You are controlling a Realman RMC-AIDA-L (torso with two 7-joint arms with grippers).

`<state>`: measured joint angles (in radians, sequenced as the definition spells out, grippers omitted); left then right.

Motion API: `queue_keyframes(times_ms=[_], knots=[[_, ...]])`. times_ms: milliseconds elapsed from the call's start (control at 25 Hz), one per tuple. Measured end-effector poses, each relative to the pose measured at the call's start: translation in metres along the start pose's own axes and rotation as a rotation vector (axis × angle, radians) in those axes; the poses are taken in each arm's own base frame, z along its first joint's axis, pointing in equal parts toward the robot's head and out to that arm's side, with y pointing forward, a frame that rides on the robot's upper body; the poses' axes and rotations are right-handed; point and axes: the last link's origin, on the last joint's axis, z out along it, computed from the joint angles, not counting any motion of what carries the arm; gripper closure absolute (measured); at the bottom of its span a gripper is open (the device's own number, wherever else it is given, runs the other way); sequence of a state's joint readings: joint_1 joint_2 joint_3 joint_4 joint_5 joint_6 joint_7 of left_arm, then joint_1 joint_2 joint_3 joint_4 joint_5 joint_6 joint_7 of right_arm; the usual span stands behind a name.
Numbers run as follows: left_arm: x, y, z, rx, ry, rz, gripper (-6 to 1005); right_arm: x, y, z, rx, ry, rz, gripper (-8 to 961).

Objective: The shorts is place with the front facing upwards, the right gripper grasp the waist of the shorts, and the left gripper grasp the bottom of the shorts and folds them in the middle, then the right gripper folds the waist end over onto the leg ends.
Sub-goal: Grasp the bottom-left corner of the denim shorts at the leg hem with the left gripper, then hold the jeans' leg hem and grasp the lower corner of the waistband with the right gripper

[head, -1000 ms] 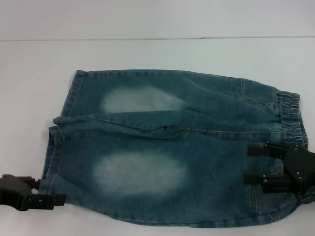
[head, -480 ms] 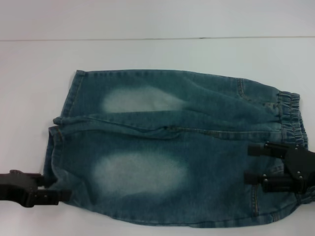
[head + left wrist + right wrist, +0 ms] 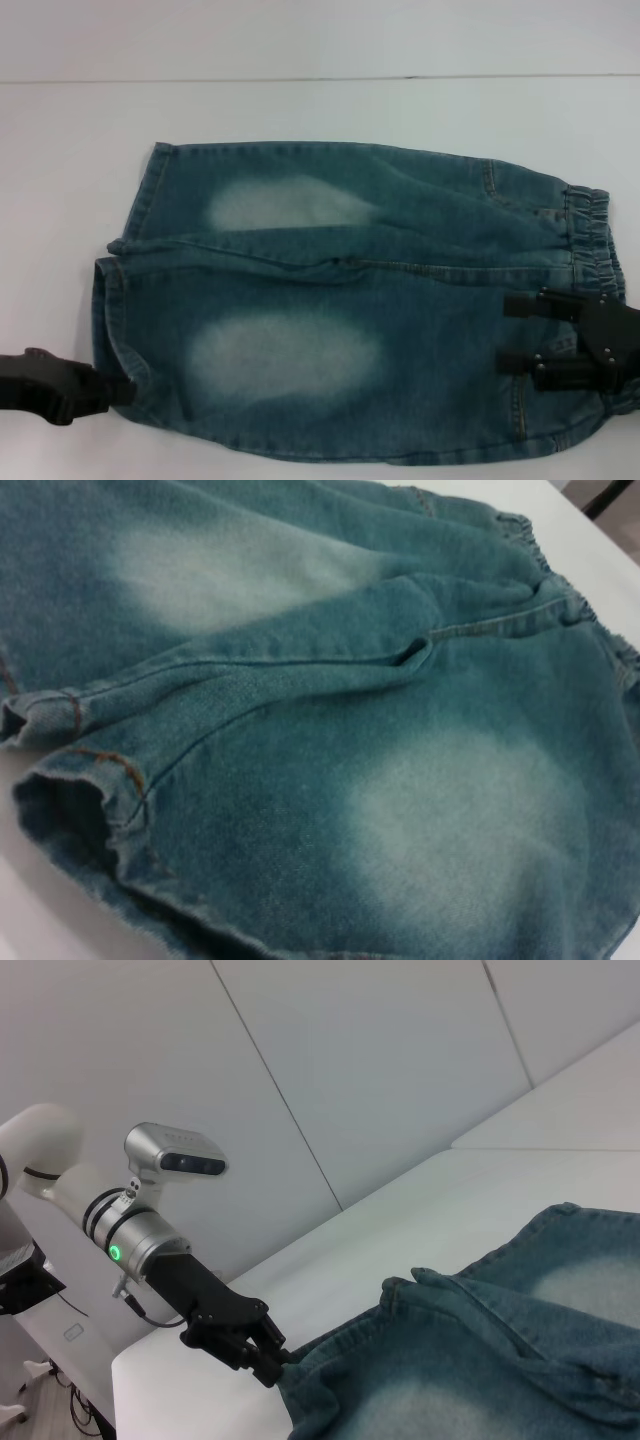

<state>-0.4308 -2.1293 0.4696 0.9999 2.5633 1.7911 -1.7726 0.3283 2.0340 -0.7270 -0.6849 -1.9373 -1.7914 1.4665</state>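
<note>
- Shorts (image 3: 340,300) flat on white surface (image 3: 300,110) in head view; right gripper (image 3: 520,335) spread open over waist (image 3: 590,230); left gripper (image 3: 118,388) at leg hems (image 3: 105,320), grip unclear
- Left wrist view: hems (image 3: 70,770) close up
- Right wrist view: left gripper (image 3: 272,1362) touching hem edge

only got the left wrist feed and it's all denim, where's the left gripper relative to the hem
Observer: In the head view the left gripper is at the near corner of the bottom of the shorts, right against the hem edge.
Operator: is the right one at the waist yet
Observer: Yes. The right gripper is over the near part of the waist of the shorts, with its fingers spread apart and pointing toward the legs.
Operator: left arm status light?
Observer: The right wrist view shows a green light lit on the left arm's silver wrist.
</note>
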Motion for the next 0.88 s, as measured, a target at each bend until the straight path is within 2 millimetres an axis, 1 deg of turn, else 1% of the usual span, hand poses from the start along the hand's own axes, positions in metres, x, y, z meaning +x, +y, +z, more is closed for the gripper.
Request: queue_keyframes(times_ms=[160,400,600,680,760,880], knots=[[0.001,0.000,0.004,0.010,-0.025,0.017,740,0.000,0.000,0.000,0.000,0.000,0.001,8],[0.008,0.000,0.003,0.046,-0.013,0.043,961,0.000,0.000,0.000,-0.001,-0.001,0.008,9],[0.010,0.000,0.003,0.045,-0.006,0.043,978,0.000,0.001,-0.001,-0.007,-0.006,0.011,9],[0.010,0.001,0.004,0.041,-0.006,0.039,978,-0.002,0.004,-0.004,-0.021,-0.023,0.015,9],[0.011,0.002,0.005,0.035,-0.007,0.038,978,-0.006,0.008,-0.012,-0.041,-0.059,0.032,9],[0.014,0.003,0.006,0.027,-0.006,0.037,978,-0.014,0.012,-0.031,-0.051,-0.131,0.111,9]])
